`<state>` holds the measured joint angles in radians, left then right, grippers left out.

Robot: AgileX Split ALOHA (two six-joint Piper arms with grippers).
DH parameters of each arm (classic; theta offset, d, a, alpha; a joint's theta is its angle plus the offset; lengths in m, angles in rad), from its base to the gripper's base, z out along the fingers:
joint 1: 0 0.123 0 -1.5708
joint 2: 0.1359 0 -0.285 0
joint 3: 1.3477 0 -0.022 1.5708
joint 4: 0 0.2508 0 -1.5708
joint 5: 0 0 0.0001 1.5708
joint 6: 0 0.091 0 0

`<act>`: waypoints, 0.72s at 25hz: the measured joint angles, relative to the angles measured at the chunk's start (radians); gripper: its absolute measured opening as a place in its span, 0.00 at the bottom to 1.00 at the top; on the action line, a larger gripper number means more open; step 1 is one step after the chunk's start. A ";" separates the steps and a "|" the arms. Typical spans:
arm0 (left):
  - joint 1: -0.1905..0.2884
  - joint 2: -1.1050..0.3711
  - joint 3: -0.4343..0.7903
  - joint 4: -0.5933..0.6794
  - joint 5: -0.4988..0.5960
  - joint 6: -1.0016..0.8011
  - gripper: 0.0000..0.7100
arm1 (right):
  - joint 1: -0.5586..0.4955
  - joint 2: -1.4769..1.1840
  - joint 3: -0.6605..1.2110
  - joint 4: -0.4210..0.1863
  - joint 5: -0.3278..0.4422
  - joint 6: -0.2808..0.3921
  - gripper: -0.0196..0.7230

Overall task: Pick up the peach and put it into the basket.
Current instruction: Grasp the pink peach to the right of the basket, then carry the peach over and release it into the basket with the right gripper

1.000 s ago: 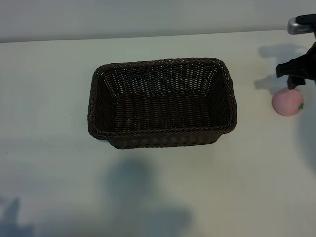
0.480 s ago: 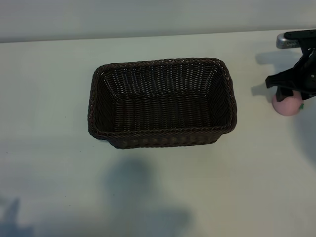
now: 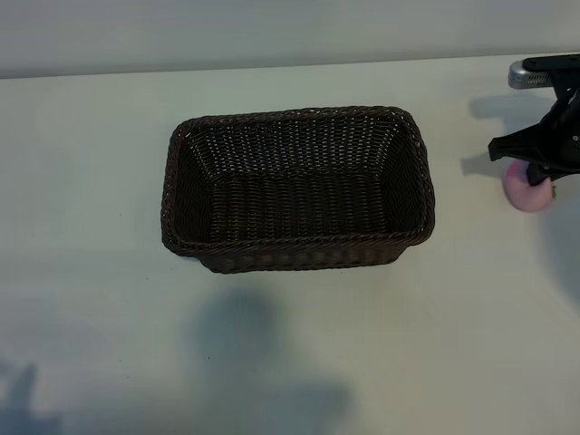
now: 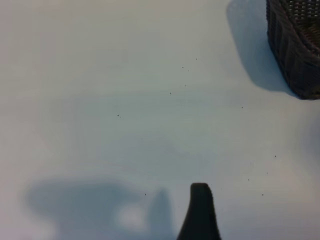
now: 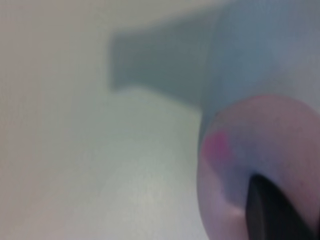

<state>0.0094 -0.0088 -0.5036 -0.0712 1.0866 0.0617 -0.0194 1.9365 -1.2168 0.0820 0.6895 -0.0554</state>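
Note:
The pale pink peach (image 3: 523,194) rests on the white table at the far right, well apart from the dark brown wicker basket (image 3: 292,243) in the middle. My right gripper (image 3: 536,174) is down over the peach and shut on it, and covers its upper part. In the right wrist view the peach (image 5: 265,145) fills the near corner with one dark finger (image 5: 272,212) pressed against it. My left arm is out of the exterior view. Its wrist view shows one dark fingertip (image 4: 200,210) above bare table and a corner of the basket (image 4: 297,50).
The basket's inside holds nothing. White table (image 3: 109,181) stretches on all sides of it, with arm shadows along the front. A pale wall runs behind the table's back edge.
My right gripper moved left and down over the peach, then closed on it. The peach now shows narrower under the fingers. The basket has not moved.

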 joint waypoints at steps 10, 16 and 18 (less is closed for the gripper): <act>0.000 0.000 0.000 0.000 0.000 -0.001 0.82 | 0.000 -0.184 -0.148 0.000 0.255 0.000 0.09; 0.000 0.000 0.000 0.000 0.000 0.000 0.82 | 0.007 -0.232 -0.223 0.000 0.357 0.001 0.09; 0.000 0.000 0.000 0.000 0.000 0.000 0.82 | 0.023 -0.233 -0.237 -0.001 0.380 0.001 0.09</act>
<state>0.0094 -0.0088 -0.5036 -0.0712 1.0866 0.0616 0.0036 1.7040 -1.4542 0.0811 1.0700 -0.0541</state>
